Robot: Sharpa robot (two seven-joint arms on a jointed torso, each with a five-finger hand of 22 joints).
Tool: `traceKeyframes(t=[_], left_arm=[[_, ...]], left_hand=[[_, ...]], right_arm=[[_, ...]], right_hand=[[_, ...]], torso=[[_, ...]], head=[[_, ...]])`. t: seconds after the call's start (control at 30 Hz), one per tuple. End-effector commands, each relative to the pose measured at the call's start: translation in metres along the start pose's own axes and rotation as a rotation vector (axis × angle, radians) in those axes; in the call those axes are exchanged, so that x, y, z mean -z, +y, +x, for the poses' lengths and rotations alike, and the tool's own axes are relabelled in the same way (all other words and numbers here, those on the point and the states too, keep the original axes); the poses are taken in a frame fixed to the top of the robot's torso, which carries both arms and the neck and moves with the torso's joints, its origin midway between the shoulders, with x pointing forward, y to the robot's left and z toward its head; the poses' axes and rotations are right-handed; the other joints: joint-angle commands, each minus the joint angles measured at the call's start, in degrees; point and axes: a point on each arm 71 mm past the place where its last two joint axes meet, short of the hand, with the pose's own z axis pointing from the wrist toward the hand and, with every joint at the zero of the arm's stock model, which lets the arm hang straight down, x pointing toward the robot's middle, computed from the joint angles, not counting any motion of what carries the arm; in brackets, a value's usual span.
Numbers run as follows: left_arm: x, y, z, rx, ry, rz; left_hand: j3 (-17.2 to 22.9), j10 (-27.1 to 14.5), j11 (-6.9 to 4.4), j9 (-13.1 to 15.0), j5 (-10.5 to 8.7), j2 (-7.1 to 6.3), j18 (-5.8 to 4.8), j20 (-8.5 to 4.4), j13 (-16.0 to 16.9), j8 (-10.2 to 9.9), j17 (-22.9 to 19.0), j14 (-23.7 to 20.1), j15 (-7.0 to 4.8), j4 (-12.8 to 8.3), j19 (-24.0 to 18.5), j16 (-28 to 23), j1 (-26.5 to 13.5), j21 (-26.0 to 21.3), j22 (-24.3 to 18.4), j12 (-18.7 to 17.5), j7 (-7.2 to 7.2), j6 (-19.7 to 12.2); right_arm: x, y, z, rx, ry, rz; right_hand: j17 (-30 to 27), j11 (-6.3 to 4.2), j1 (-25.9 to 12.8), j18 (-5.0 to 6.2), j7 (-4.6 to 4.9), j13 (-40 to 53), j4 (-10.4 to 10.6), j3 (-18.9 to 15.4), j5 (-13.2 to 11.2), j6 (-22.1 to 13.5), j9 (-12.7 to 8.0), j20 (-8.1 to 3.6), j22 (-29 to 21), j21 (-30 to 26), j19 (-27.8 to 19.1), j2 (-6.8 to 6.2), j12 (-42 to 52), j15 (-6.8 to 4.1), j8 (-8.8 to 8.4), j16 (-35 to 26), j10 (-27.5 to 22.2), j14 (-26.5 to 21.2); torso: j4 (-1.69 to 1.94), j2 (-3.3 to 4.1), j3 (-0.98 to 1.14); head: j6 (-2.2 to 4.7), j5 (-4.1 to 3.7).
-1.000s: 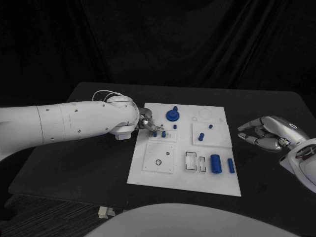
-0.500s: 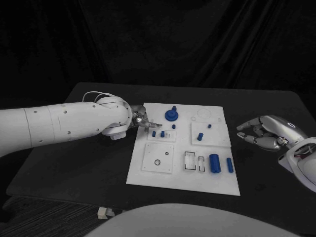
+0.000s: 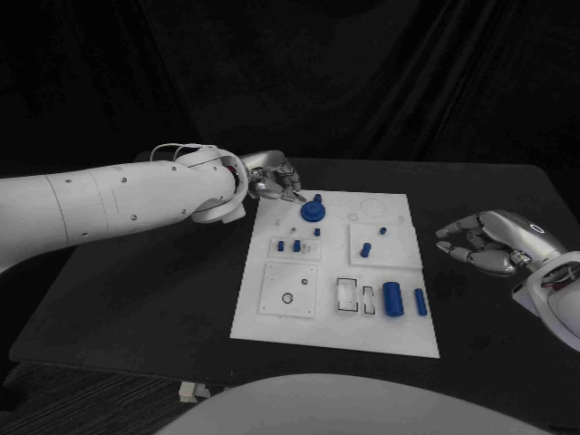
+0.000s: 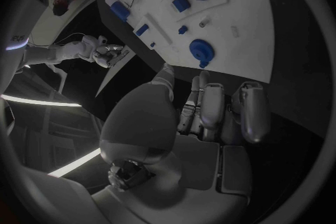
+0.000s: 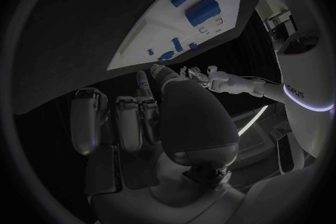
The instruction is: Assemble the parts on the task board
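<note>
Left robot hand [image 3: 275, 178] hovers, fingers curled, empty.

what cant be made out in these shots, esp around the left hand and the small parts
- Left hand, head view: whether its fingertips pinch anything; too small to tell.
- Left wrist view: fingertips seen from behind, so their inner side is hidden.
- Task board, head view: whether the small blue parts stand in holes or lie loose; too small.
- Right hand: fingers curled, palm side hidden in both views.
</note>
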Motion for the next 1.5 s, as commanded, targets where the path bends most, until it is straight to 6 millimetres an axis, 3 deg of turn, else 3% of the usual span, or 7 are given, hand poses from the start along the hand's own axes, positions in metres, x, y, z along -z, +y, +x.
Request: traceKeyframes(t=[0.03,0.17,0.3,0.4,0.67,0.9,1.5], left_arm=[[-0.004,-0.014,0.005,-0.058,-0.002,0.219],[-0.011,-0.019,0.017,-0.165,-0.008,0.303],[-0.016,-0.022,0.029,-0.276,-0.007,0.359],[-0.019,-0.026,0.037,-0.352,-0.007,0.393],[-0.025,-0.03,0.051,-0.448,0.009,0.42],[-0.029,-0.029,0.058,-0.459,0.034,0.399],[-0.036,-0.028,0.071,-0.455,0.066,0.37]], left_hand=[[0.68,-1.02,-0.15,-5.79,1.9,0.46,0.62,0.13,-5.76,-0.17,-0.72,0.23,-0.6,-1.35,0.5,0.29,2.44,0.65,10.6,-3.85,-0.8,0.35],[2.89,-0.96,-1.83,-12.66,3.75,0.44,0.31,-2.12,-12.31,-0.16,-3.64,0.06,-2.96,-3.15,1.66,-0.82,6.22,1.87,11.18,-5.95,-2.8,2.68],[5.07,-1.56,-2.47,-17.03,6.53,-0.52,0.2,-2.61,-16.54,-0.18,-4.6,0.16,-3.46,-4.81,2.06,-0.51,8.88,2.21,11.33,-7.49,-3.79,1.97],[6.35,-1.06,-3.12,-19.03,6.94,-1.33,0.2,-2.98,-18.7,-0.14,-4.99,0.24,-3.87,-5.52,2.16,-0.21,9.66,2.2,11.34,-7.93,-4.63,2.12],[7.8,0.12,-3.28,-21.22,7.16,-2.36,0.21,-3.23,-20.79,-0.04,-4.73,0.51,-3.98,-6.15,2.16,0.85,9.92,2.08,11.33,-7.82,-6.01,2.31],[9.22,1.98,-3.14,-22.48,7.73,-3.1,0.16,-3.19,-21.57,0.28,-4.91,0.42,-3.91,-6.29,2.28,1.41,9.49,2.24,11.4,-6.88,-5.43,4.18],[11.45,4.68,-2.82,-24.16,8.03,-4.06,0.22,-2.89,-20.93,0.19,-5.64,-0.08,-3.62,-6.3,2.1,1.72,8.72,1.99,11.32,-4.62,-6.85,4.91]], right_arm=[[0.0,0.001,0.0,0.0,-0.015,-0.008],[-0.001,0.001,0.0,0.0,-0.012,-0.01],[-0.001,0.002,0.001,0.0,-0.009,-0.013],[-0.002,0.003,0.002,-0.001,-0.009,-0.017],[-0.002,0.004,0.002,-0.002,-0.004,-0.02],[-0.001,0.004,0.003,-0.003,0.0,-0.021],[-0.001,0.004,0.003,-0.004,0.008,-0.021]], right_hand=[[13.64,0.3,0.27,1.08,0.01,14.21,0.02,0.29,0.24,0.26,-0.07,0.33,11.8,-0.21,0.72,-0.19,-0.29,0.28,-0.31,-0.35,5.18,5.49],[13.63,0.3,0.25,1.07,-0.01,14.21,0.04,0.32,0.32,0.29,-0.07,0.33,11.81,-0.19,0.73,-0.19,-0.29,0.28,-0.3,-0.36,5.19,5.49],[13.63,0.3,0.24,1.07,-0.02,14.2,0.04,0.33,0.35,0.3,-0.07,0.33,11.8,-0.2,0.73,-0.2,-0.3,0.28,-0.3,-0.36,5.17,5.49],[13.59,0.29,0.25,1.09,-0.03,14.16,0.03,0.36,0.39,0.31,-0.07,0.33,11.79,-0.25,0.7,-0.21,-0.33,0.27,-0.29,-0.41,5.15,5.47],[13.59,0.29,0.25,1.09,-0.03,14.16,0.03,0.36,0.39,0.31,-0.07,0.33,11.79,-0.25,0.7,-0.21,-0.33,0.27,-0.29,-0.41,5.15,5.47],[13.5,0.28,0.27,1.1,-0.04,14.03,0.01,0.39,0.45,0.33,-0.08,0.32,11.77,-0.3,0.68,-0.24,-0.43,0.27,-0.29,-0.49,5.04,5.44],[13.29,0.27,0.28,1.13,-0.05,13.76,0.0,0.47,0.54,0.38,-0.08,0.32,11.73,-0.41,0.62,-0.26,-0.64,0.25,-0.27,-0.7,4.84,5.35]], torso=[[-0.08,0.1,-0.12],[0.0,0.05,-0.1],[-0.03,0.02,-0.12],[-0.09,0.01,-0.12],[0.02,-0.03,-0.01],[0.01,0.03,-0.02],[0.03,-0.1,-0.05]], head=[[0.01,-0.09],[0.01,-0.32],[0.01,-0.51],[0.01,-0.48],[0.01,-0.65],[0.01,-0.73],[0.01,-0.61]])
